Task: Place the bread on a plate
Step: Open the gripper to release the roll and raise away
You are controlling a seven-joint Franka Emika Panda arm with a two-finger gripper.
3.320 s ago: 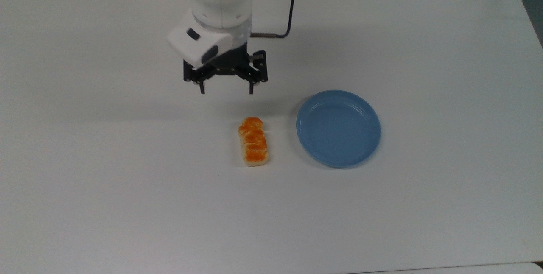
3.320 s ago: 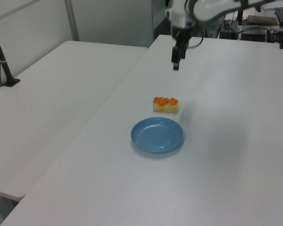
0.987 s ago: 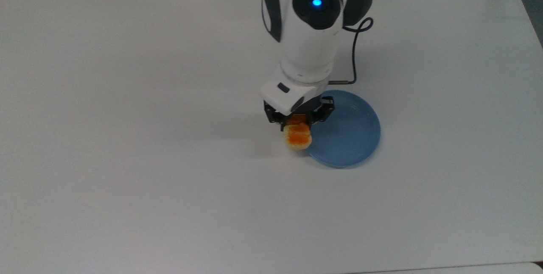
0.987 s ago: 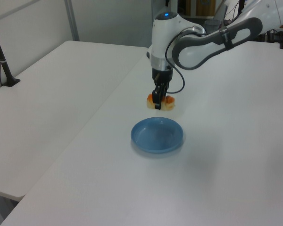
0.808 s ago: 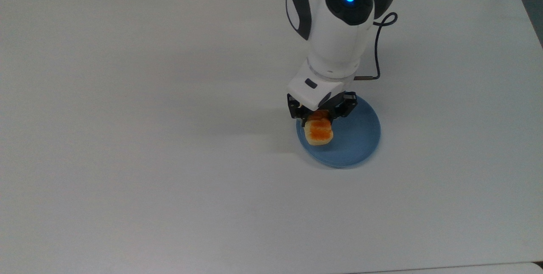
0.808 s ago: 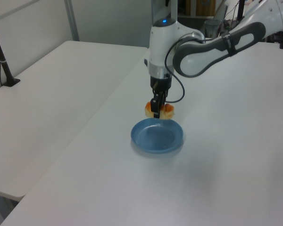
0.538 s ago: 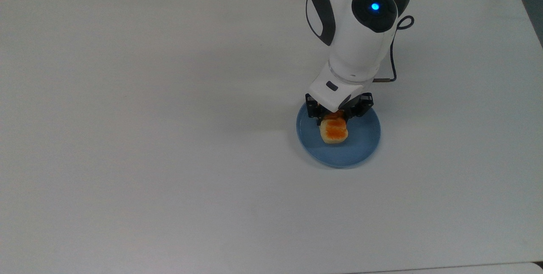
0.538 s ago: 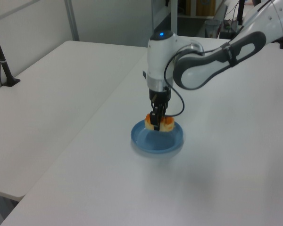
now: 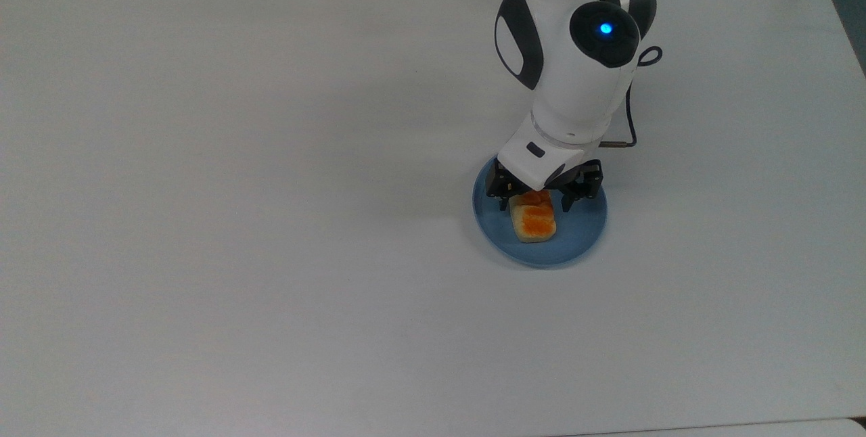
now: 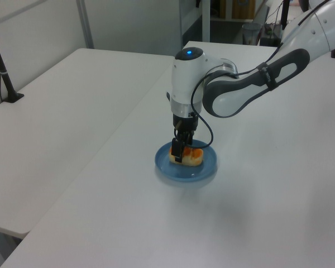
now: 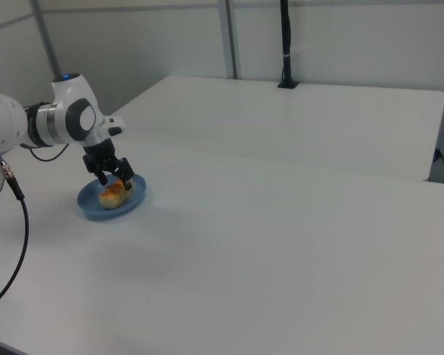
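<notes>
From my station I see the bread (image 9: 534,222) lying on the plate (image 9: 582,227), its glazed orange-brown top facing up and its pale sides resting on the blue surface. In the top view the loaf sits a little toward the top view's left of the plate's middle, its long axis running up and down the picture, and its upper end tucked under the gripper (image 9: 536,201).

The jaws stand spread, one black finger on each side of the loaf's upper end, and I see a gap between each finger and the bread, so they are not squeezing it. In the right view the gripper (image 11: 112,178) shows the same: two fingers splayed like an inverted V over the bread (image 11: 113,192), which lies flat on the plate (image 11: 96,210).

In the left view the gripper (image 10: 180,149) hangs straight down from the white wrist, low over the plate (image 10: 201,170), with the bread (image 10: 190,157) just under it and partly hidden by the near finger.

The plate rests on a white tabletop (image 9: 237,220), toward the top view's right of its middle. The arm (image 9: 575,65) leans in from the top view's upper right, a blue light glowing on its joint, and a black cable (image 9: 630,122) loops beside the wrist.
</notes>
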